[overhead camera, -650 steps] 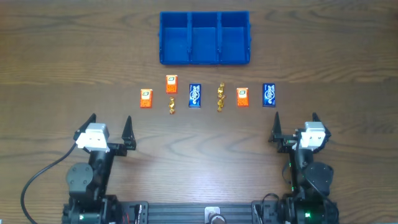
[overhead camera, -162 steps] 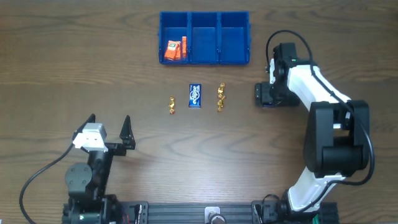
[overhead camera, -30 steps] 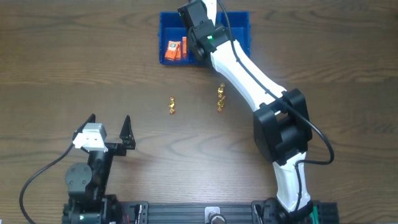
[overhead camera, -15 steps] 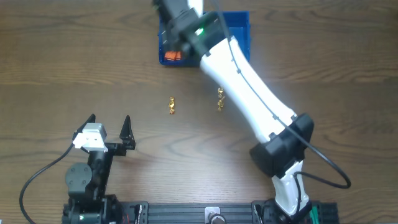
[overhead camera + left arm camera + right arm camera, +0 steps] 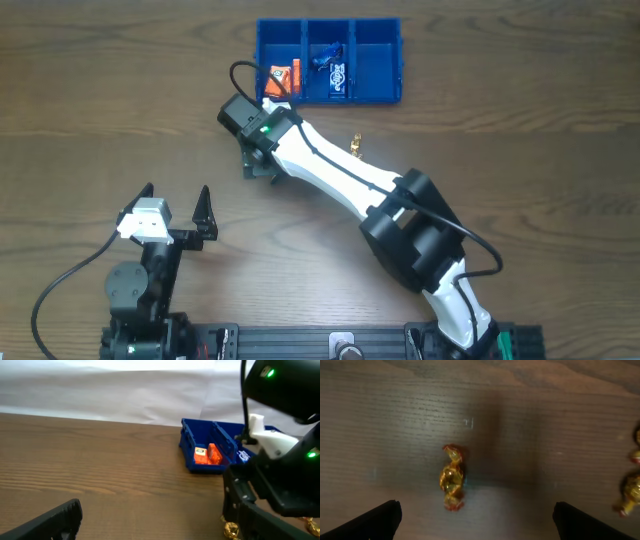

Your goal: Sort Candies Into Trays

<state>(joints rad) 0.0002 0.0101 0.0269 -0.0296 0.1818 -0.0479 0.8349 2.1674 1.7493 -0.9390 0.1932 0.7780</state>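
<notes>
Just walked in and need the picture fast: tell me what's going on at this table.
The right arm reaches across the table, its right gripper open above a gold-wrapped candy. Two more gold candies lie nearby. In the blue tray, orange candies sit in the left compartment and blue candies in the middle one. The left gripper rests open near its base.
</notes>
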